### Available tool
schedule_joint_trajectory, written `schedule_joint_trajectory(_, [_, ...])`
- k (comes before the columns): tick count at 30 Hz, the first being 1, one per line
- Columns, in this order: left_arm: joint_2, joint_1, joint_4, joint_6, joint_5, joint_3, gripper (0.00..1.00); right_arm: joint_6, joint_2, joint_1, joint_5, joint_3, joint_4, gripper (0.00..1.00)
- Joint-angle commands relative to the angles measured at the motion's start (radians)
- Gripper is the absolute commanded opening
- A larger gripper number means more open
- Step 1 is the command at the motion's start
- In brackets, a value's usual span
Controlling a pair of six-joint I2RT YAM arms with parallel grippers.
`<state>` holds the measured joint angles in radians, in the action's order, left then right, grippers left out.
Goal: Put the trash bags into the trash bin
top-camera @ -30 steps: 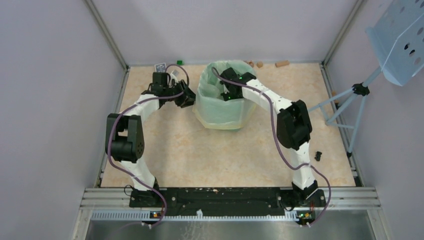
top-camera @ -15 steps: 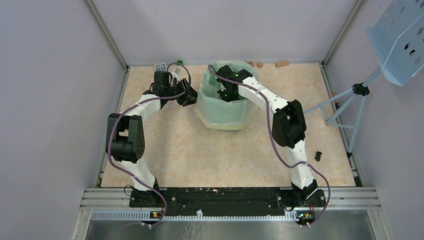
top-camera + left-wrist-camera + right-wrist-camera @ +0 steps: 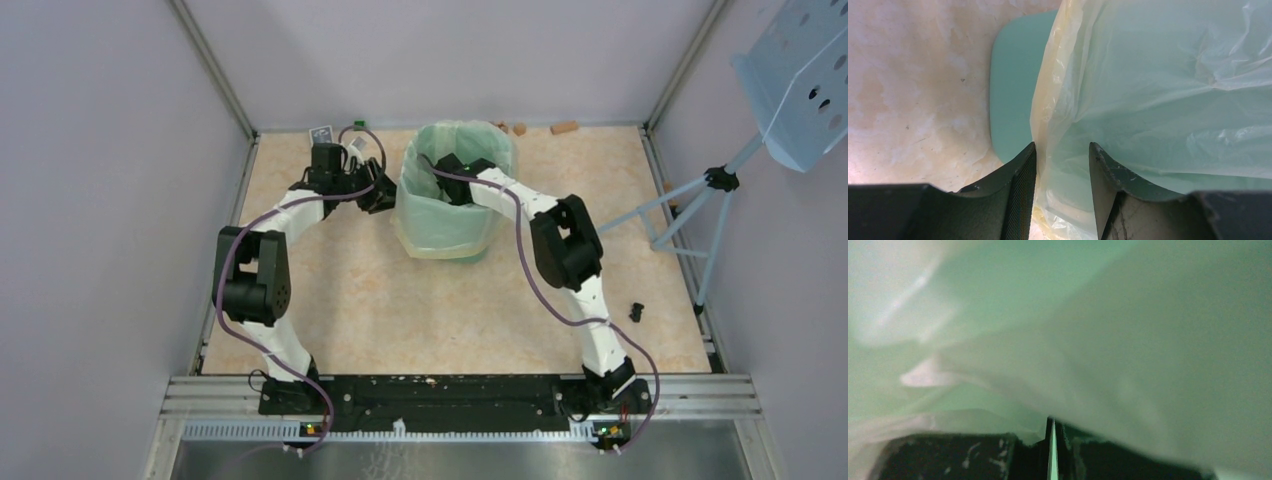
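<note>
The mint-green trash bin [image 3: 472, 252] stands at the back middle of the table, lined and draped with the pale-yellow translucent trash bag [image 3: 440, 215]. My left gripper [image 3: 388, 192] is at the bin's left side. In the left wrist view the left gripper [image 3: 1062, 155] is open, with the bag's [image 3: 1158, 90] rim edge hanging loose between the fingers, and the bare bin wall [image 3: 1013, 100] is to their left. My right gripper [image 3: 452, 185] reaches down inside the bin. In the right wrist view the right gripper [image 3: 1052, 426] is shut, pressed against blurred bag film [image 3: 1098, 340].
A tripod [image 3: 715, 215] with a pale-blue perforated plate [image 3: 800, 75] stands at the right wall. Brown bits [image 3: 563, 127] lie along the back edge. A small card [image 3: 322, 132] and a green block [image 3: 358, 125] lie at the back left. A small black part [image 3: 636, 311] lies at the right.
My right arm has pushed deeper into the bin. The bin and bag have shifted slightly to the right. My left gripper has followed slightly to the right.
</note>
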<state>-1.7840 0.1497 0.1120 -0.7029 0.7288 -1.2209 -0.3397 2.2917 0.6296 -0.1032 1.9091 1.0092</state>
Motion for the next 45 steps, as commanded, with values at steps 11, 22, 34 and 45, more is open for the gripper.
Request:
schedule_joint_trajectory(11, [0.038,0.006,-0.029,0.019,0.014,-0.009,0.48,-0.008,-0.128,-0.014,0.081,-0.022,-0.039,0.0])
schedule_joint_trajectory(22, [0.058,0.005,-0.045,0.01,-0.007,0.032,0.48,-0.031,-0.017,-0.056,0.029,-0.068,-0.016,0.0])
schedule_joint_trajectory(34, [0.038,0.016,-0.06,-0.012,0.0,0.025,0.48,0.173,-0.012,0.045,-0.14,0.035,0.053,0.0])
schedule_joint_trajectory(45, [0.053,0.016,-0.024,0.017,-0.011,0.034,0.48,-0.063,-0.137,-0.054,0.347,-0.11,-0.003,0.0])
